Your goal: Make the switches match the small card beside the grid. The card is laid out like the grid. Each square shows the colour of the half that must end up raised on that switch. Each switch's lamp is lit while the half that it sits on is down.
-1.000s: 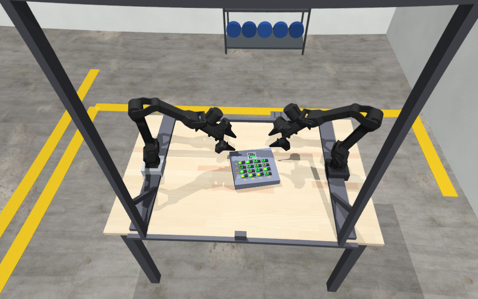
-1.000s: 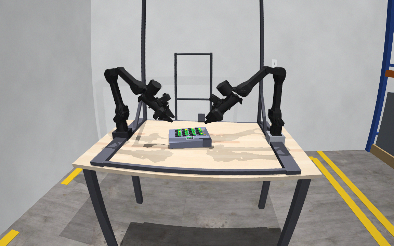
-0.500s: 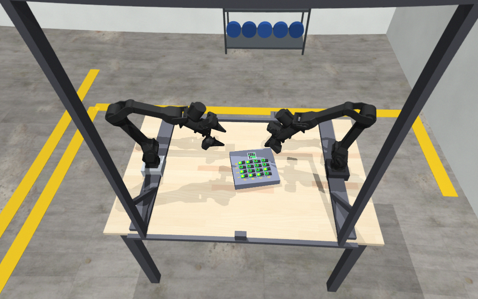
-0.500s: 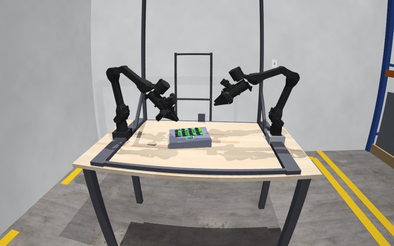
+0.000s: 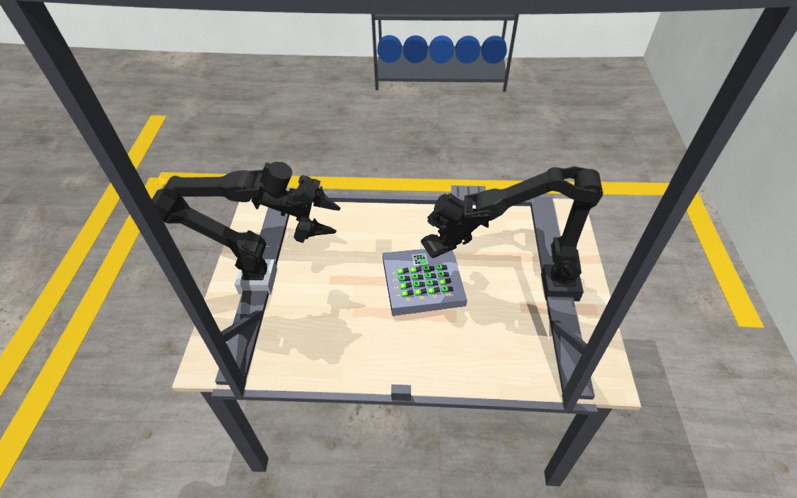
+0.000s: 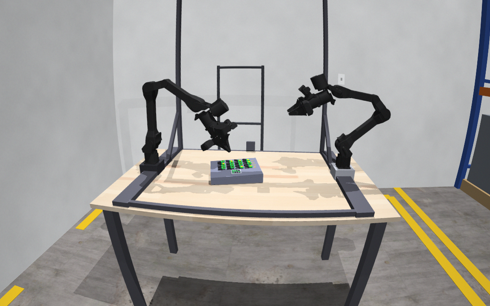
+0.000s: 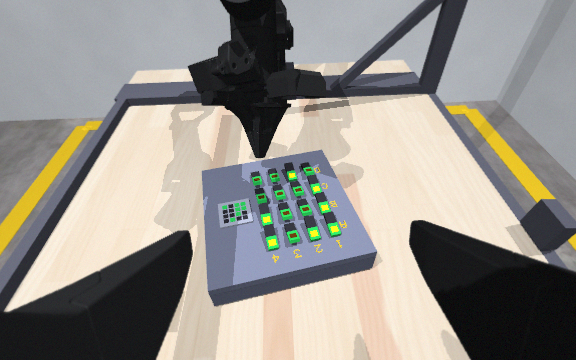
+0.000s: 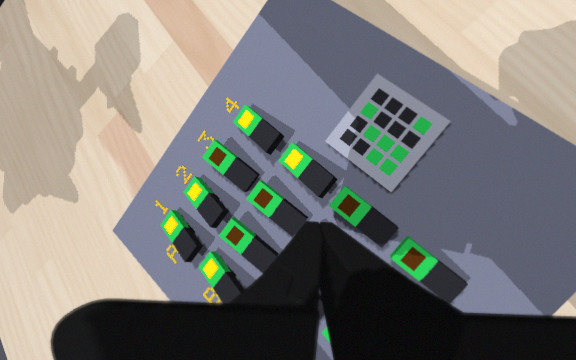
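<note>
The grey switch panel point(image 5: 458, 297) point(image 6: 220, 178) point(image 7: 223, 272) point(image 8: 498, 200) lies on the table. Its card point(image 5: 419, 259) point(image 7: 235, 213) point(image 8: 388, 132), columns 1 to 4, shows A black, black, green, black; B black, green, black, black; C green, green, black, black; D green, green, black, green. In the left wrist view, lamps are lit at A1, A2, A4, B1, B4, C1 and D2; the others are dark. My right gripper point(image 6: 229, 151) point(image 7: 260, 157) point(image 8: 317, 234) is shut and empty above the panel's D4 side. My left gripper point(image 5: 337, 220) point(image 6: 288, 113) is open and empty, high beside the panel.
A dark frame point(image 5: 327, 396) point(image 6: 246, 212) borders the wooden table point(image 5: 321, 346) point(image 6: 277, 197). Uprights stand at its sides. Both arms reach in from opposite sides. A small dark block point(image 5: 400, 391) point(image 6: 250, 145) is on the frame.
</note>
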`<move>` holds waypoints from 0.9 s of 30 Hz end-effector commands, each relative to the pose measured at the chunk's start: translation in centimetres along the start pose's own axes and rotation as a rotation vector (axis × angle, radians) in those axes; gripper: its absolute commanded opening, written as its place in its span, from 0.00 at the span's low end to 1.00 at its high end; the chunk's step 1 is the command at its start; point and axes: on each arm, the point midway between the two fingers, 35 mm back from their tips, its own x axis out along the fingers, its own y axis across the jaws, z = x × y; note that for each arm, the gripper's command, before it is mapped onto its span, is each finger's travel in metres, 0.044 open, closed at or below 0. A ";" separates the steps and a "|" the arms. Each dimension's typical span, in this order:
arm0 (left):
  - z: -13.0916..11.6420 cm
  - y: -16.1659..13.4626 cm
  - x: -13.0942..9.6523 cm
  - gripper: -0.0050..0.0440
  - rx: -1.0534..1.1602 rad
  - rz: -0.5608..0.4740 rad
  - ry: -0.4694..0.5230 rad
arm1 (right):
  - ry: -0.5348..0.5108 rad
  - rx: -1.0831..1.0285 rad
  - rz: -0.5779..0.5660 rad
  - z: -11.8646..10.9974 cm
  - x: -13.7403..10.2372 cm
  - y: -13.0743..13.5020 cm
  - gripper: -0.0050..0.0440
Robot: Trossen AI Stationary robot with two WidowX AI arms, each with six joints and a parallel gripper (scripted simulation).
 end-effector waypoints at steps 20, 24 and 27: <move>-0.3 -0.1 -1.9 0.92 -0.006 0.014 -0.012 | 0.164 0.590 -0.121 0.4 2.8 4.4 0.03; -0.2 -0.1 -1.9 0.92 -0.005 0.011 -0.014 | 0.165 0.589 -0.122 0.3 2.8 4.5 0.00; -0.2 -0.1 -1.9 0.92 -0.005 0.011 -0.014 | 0.165 0.588 -0.131 -0.1 3.6 4.2 0.00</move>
